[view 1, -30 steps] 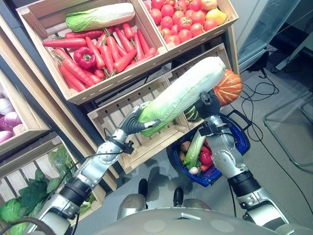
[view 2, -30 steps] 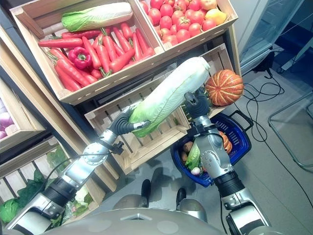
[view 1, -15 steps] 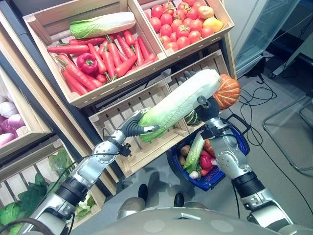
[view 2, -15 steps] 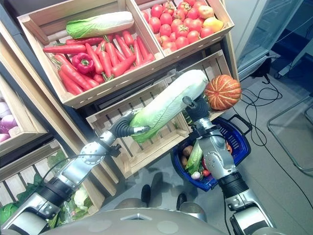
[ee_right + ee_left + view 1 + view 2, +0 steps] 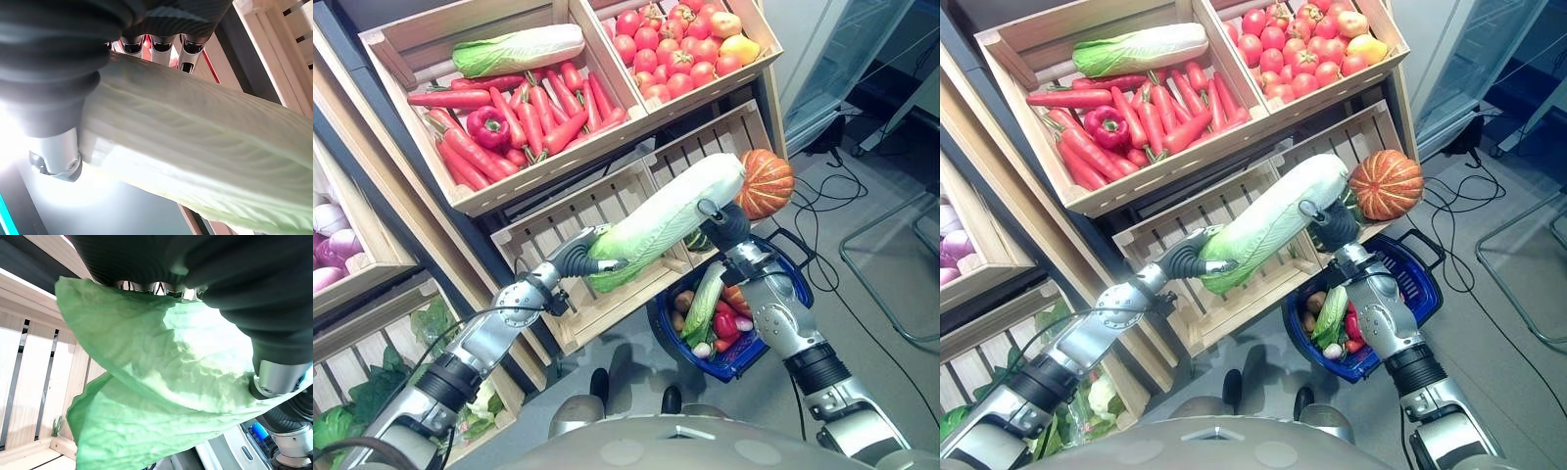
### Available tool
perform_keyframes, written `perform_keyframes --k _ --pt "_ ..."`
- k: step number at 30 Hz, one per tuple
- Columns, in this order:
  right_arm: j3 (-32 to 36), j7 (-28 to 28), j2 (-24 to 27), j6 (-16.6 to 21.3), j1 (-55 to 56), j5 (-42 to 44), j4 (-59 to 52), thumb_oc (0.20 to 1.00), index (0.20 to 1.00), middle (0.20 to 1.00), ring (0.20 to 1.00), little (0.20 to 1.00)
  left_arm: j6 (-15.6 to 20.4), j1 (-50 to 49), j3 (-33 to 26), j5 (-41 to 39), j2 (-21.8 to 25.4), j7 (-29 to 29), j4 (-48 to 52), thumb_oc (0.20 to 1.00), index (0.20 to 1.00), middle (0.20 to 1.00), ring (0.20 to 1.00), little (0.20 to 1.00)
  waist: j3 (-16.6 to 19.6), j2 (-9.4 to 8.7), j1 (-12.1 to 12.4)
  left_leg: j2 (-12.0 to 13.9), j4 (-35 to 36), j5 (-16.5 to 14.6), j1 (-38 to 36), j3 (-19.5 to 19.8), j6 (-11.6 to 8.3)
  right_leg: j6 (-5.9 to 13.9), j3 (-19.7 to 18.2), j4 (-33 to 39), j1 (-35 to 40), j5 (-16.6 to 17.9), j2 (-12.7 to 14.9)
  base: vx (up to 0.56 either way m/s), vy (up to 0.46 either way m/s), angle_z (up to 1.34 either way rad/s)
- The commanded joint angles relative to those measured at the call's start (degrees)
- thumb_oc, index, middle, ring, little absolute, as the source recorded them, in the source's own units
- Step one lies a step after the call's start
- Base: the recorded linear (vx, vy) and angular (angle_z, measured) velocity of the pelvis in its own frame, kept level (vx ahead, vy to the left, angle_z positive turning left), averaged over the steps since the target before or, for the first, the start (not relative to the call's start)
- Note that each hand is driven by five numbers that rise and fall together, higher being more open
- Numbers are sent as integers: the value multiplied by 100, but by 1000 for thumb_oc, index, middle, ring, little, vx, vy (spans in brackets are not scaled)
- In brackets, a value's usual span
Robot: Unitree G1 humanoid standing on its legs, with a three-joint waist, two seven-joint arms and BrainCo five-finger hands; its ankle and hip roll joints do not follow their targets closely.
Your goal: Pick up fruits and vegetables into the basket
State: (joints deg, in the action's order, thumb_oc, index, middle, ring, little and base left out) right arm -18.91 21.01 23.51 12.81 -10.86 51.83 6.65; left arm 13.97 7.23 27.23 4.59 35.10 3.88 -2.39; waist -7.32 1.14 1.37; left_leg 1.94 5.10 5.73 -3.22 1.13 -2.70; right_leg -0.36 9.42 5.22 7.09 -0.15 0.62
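A long napa cabbage (image 5: 666, 215) hangs slantwise in the air in front of the lower crates, held by both hands. My left hand (image 5: 570, 260) is curled round its green leafy end (image 5: 161, 382), with the thumb (image 5: 276, 374) pressed on the leaves. My right hand (image 5: 728, 227) grips the white stalk end (image 5: 195, 147), fingers (image 5: 156, 46) on one side and thumb on the other. The blue basket (image 5: 744, 354) sits on the floor below the right hand. It holds a leafy green, a red pepper (image 5: 724, 318) and some small vegetables.
An orange pumpkin (image 5: 766, 183) rests on the lower crate right beside the cabbage's white end. Above are a crate of long red peppers with a second cabbage (image 5: 519, 49) and a crate of tomatoes (image 5: 680, 44). Leafy greens (image 5: 362, 392) lie at lower left.
The cabbage and both hands have sunk a little and drifted slightly left, with the white end now lower beside the pumpkin. The camera shifted after the earliest frame.
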Motion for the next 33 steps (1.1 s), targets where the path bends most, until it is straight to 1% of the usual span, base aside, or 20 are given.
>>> perform_keyframes --k 1,5,6,7,8,9,10,11,14,16,17,19,20,21,24,26,27,29,30,33 --pt "-74 277 -116 209 -90 144 -337 200 200 200 200 200 260 262 -72 213 61 -170 120 200 200 200 200 200 198 -179 5 -227 -10 -742 -91 -187 224 590 -119 -22 -239 55 288 -19 3 -5" --pt "-42 28 -215 320 -29 221 -284 200 200 200 200 200 76 208 -134 299 37 -447 113 200 200 200 200 200 153 -166 8 -237 -10 -732 -72 -186 225 592 -134 -22 -264 65 292 -11 8 -6" --pt "-10 -110 -248 375 -2 265 -246 200 200 200 200 200 19 181 -178 525 31 -687 99 200 200 200 200 200 137 -163 10 -238 -10 -733 -68 -193 227 591 -140 -22 -272 64 294 5 6 -4" --pt "13 -236 -278 408 13 281 -219 200 200 200 200 200 -15 178 -196 551 48 -793 60 398 398 398 398 398 128 -161 7 -244 -10 -734 -65 -188 231 589 -147 -22 -277 65 291 0 0 0" --pt "61 -400 -336 465 57 280 -167 200 200 200 200 200 -85 150 -243 622 34 -953 11 548 548 548 548 548 111 -160 3 -247 -10 -739 -58 -193 234 589 -154 -22 -285 66 288 0 0 0" --pt "87 -466 -369 523 86 280 -128 200 200 200 200 200 -108 127 -279 690 28 -1044 -10 649 649 649 649 649 107 -160 -1 -254 -10 -704 -22 -197 239 584 -157 -22 -322 95 291 0 0 0" --pt "120 -633 -415 599 142 251 -96 200 200 200 200 200 -160 81 -329 772 32 -1178 -36 1000 1000 1000 1000 1000 87 -156 -5 -259 -10 -703 -10 -198 241 582 -164 -22 -335 96 287 0 0 0" --pt "183 -942 -475 692 228 173 -92 200 200 200 200 200 -218 10 -416 876 45 -1420 -56 1000 1000 1000 1000 1000 44 -151 -12 -260 -10 -731 -10 -207 244 578 -176 -22 -333 72 274 0 0 0" --pt "333 -1403 -571 948 249 185 32 200 200 200 200 200 -313 8 -616 920 78 -1962 -164 1000 1000 1000 1000 1000 -199 -139 -39 -259 -37 -692 152 -265 271 532 -202 -170 -546 36 250 -117 19 -5" --pt "414 -1606 -593 1052 202 165 101 200 200 200 200 200 -312 38 -685 811 85 -2190 -219 1000 1000 1000 1000 1000 -341 -134 -50 -260 -110 -688 264 -282 272 515 -223 -304 -682 0 246 -207 11 -5" --pt "537 -1835 -613 1252 105 156 211 200 200 200 200 200 -246 141 -804 789 58 -2530 -260 1000 1000 1000 1000 1000 -604 -137 -67 -286 -382 -738 511 -344 275 476 -232 -475 -901 -21 256 -304 14 -5" --pt "763 -2015 -593 1494 -43 340 425 200 200 200 200 200 -210 309 -947 664 27 -2885 -234 1000 1000 1000 1000 1000 -973 -132 -70 -300 -920 -809 925 -413 223 392 -184 -878 -1204 -121 255 -315 19 -8" --pt "823 -2107 -590 1575 -73 358 463 200 200 200 200 200 -204 344 -976 662 7 -2959 -236 1000 1000 1000 1000 1000 -1049 -129 -68 -298 -1059 -837 1030 -417 206 377 -162 -981 -1272 -155 262 -261 28 -6" --pt "965 -2336 -596 1709 -107 313 515 200 200 200 200 200 -221 380 -1042 653 -35 -3152 -180 1000 1000 1000 1000 1000 -1282 -129 -73 -279 -1443 -871 1268 -421 157 332 -133 -1329 -1455 -218 284 -181 29 -4" --pt "1105 -2702 -601 1829 -80 266 504 200 200 200 200 200 -240 399 -1086 588 -75 -3389 -126 1000 1000 1000 1000 1000 -1499 -127 -82 -248 -1903 -957 1599 -423 100 288 -138 -1723 -1711 -335 322 -118 26 -5" --pt "1239 -3167 -596 1980 -77 76 581 200 200 200 200 200 -167 423 -1111 549 -100 -3587 -99 1000 1000 1000 1000 1000 -1650 -126 -79 -242 -2164 -1033 1816 -442 96 270 -140 -1935 -1884 -408 351 -73 21 -8" --pt "1295 -3271 -575 2048 -104 28 670 200 200 200 200 200 -156 460 -1105 518 -112 -3650 -73 1000 1000 1000 1000 1000 -1705 -129 -79 -255 -2244 -1060 1883 -449 95 267 -148 -1984 -1938 -418 357 -88 12 -4" --pt "1422 -3654 -480 2216 -306 -135 1057 200 200 200 200 200 -80 627 -1035 447 -128 -3772 -83 1000 1000 1000 1000 1000 -1860 -119 -38 -296 -2490 -1146 2114 -430 106 250 -116 -2181 -2131 -462 372 -126 4 0" --pt "1487 -3900 -410 2331 -554 -160 1410 200 200 200 200 200 -96 808 -930 430 -168 -3863 -61 1000 1000 1000 1000 1000 -2000 -112 -15 -307 -2671 -1196 2298 -441 109 232 -106 -2378 -2325 -494 366 -147 -1 5" --pt "1573 -4490 -234 2360 -1030 -547 1887 200 200 200 200 200 -118 1143 -726 380 -216 -3927 -117 1000 1000 1000 1000 1000 -2232 -100 23 -321 -3073 -1324 2632 -438 87 200 -67 -2718 -2606 -575 386 -119 -15 9"
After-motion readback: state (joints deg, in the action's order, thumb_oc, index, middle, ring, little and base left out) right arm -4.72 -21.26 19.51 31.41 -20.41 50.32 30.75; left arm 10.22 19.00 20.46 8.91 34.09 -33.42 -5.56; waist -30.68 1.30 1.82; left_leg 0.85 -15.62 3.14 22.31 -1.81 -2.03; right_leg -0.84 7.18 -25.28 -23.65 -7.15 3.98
